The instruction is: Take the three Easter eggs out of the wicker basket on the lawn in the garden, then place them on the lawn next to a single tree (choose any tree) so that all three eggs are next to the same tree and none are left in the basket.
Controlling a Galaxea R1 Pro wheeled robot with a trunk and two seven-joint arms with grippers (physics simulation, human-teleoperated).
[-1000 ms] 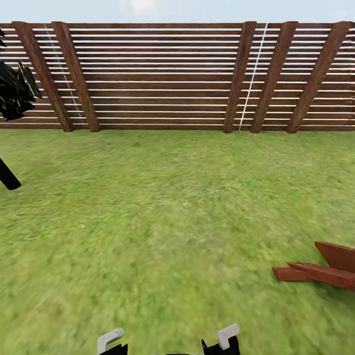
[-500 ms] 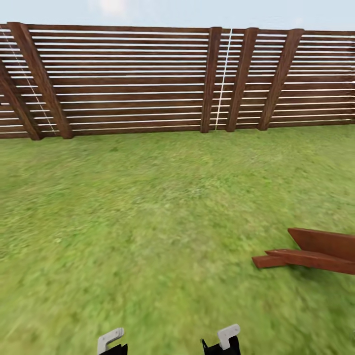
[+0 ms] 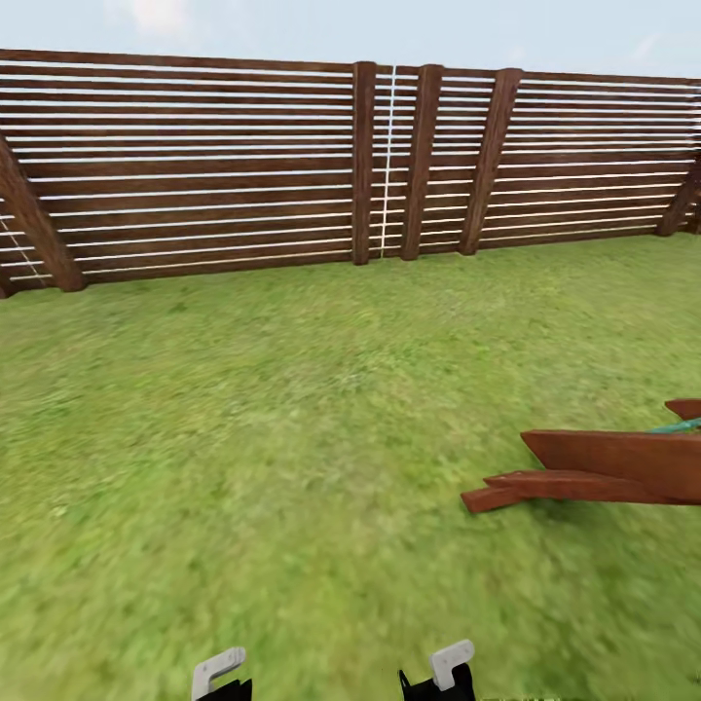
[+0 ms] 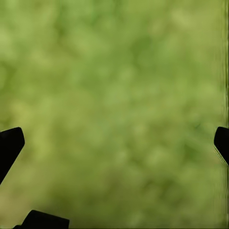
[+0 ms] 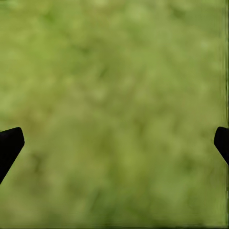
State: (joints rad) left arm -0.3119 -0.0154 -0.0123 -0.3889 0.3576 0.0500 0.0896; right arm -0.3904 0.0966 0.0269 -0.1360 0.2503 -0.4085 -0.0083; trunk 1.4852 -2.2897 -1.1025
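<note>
The lawn (image 3: pixel 292 438) spreads as flat green grass from my base up to the fence. The Easter eggs, the wicker basket and the tree are out of view. In the left wrist view my left gripper (image 4: pixel 114 143) is open, its dark fingertips (image 4: pixel 9 145) far apart over blurred grass with nothing between them. My right gripper (image 5: pixel 114 143) is likewise open over bare grass in the right wrist view. At the lower edge of the head view, the white ends of my left arm (image 3: pixel 219 672) and right arm (image 3: pixel 450 664) poke in.
A brown horizontal-slat wooden fence (image 3: pixel 243 175) with slanted braces closes off the far side of the garden. Reddish-brown wooden beams (image 3: pixel 594 467) of a structure lie on the grass at the right, with a thin teal piece (image 3: pixel 682 425) above them.
The whole head view has swung to the right: the fence slid left, the dark foliage at the left left the picture, and more of the wooden beams came in. The arms hold still.
</note>
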